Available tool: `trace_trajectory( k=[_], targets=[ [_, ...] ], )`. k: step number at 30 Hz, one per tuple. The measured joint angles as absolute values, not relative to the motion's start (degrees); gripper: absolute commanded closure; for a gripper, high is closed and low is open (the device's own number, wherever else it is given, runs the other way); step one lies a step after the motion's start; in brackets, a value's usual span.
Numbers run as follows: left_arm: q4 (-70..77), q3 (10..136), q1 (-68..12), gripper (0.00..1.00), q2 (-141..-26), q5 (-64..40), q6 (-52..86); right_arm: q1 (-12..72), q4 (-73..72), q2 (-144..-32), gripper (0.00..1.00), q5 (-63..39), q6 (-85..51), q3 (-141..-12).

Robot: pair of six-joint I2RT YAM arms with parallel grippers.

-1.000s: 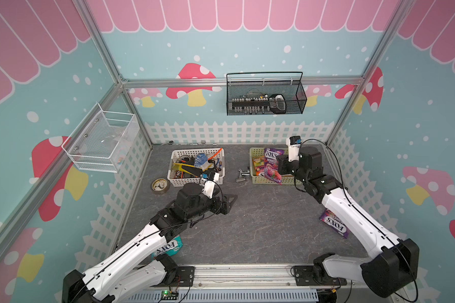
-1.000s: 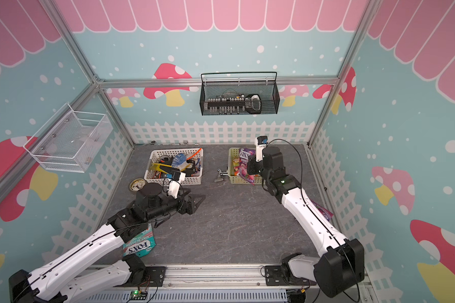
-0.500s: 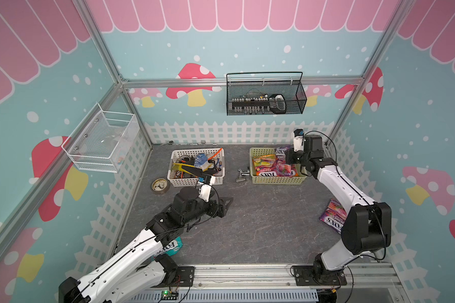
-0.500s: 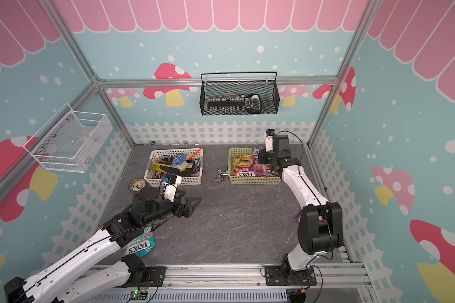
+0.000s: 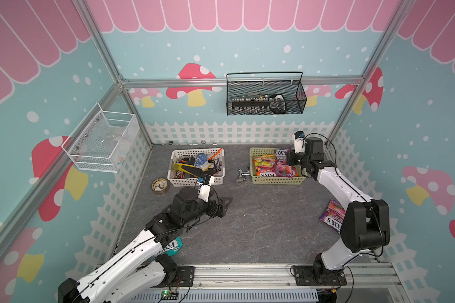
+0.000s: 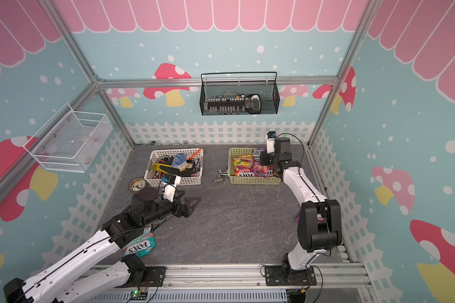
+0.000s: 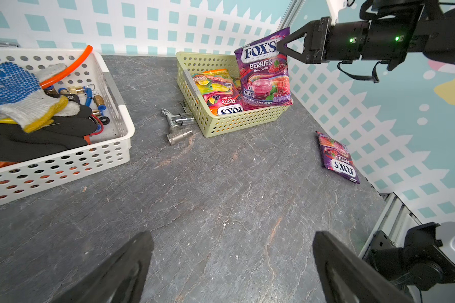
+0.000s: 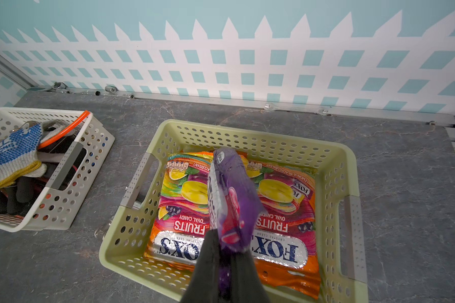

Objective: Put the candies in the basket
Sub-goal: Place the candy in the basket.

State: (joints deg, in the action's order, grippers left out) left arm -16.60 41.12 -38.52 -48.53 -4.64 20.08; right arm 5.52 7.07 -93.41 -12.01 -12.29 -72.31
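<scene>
Since second ago right arm [image 5: 339, 183] elbow has folded up. Right pincer [image 7: 280, 48] clamps top corner of purple Berries bag [image 7: 263, 76], hanging upright over yellow-green basket [image 7: 237, 120] holding two orange Fruits bags [image 8: 184, 199]. Left pincer [image 5: 224, 206] spread wide, empty, above bench [image 7: 221, 196]. Second purple bag [image 7: 338, 157] on bench by right wall; teal mint bag [image 6: 139, 245] under left arm [image 5: 132, 251].

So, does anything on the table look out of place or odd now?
Yes. A silver metal tap fitting lies loose on the grey table, right beside the pale yellow-green perforated plastic basket; it is hardware, not candy. Also, a teal glossy candy bag lies partly hidden under the left arm.
</scene>
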Motion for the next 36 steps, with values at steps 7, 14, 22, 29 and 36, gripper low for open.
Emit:
trace_trajectory(
  k=[7, 14, 22, 29, 36],
  targets=[
    [-16.6, 41.1, -38.5, 0.01, -48.5, -4.5, 20.1, 2.7, 3.1, -97.9, 0.97, -13.8, -12.9, -72.7],
    [-16.8, 41.1, -38.5, 0.01, -48.5, -4.4, 20.1, 0.0, 2.5, -106.3, 0.80, -12.5, -12.9, -76.7],
    [-17.0, 41.1, -38.5, 0.01, -48.6, -3.9, 19.7, -0.8, 2.7, -113.3, 0.68, -10.3, -12.8, -83.1],
    [-17.1, 40.7, -38.5, 0.01, -48.5, -2.1, 19.7, -1.1, 3.3, -113.0, 0.51, -4.8, -14.7, -82.9],
    [-17.7, 40.7, -38.0, 0.01, -48.9, 1.5, 20.0, -1.3, 3.8, -104.6, 0.39, -5.8, -17.8, -75.9]
  ],
)
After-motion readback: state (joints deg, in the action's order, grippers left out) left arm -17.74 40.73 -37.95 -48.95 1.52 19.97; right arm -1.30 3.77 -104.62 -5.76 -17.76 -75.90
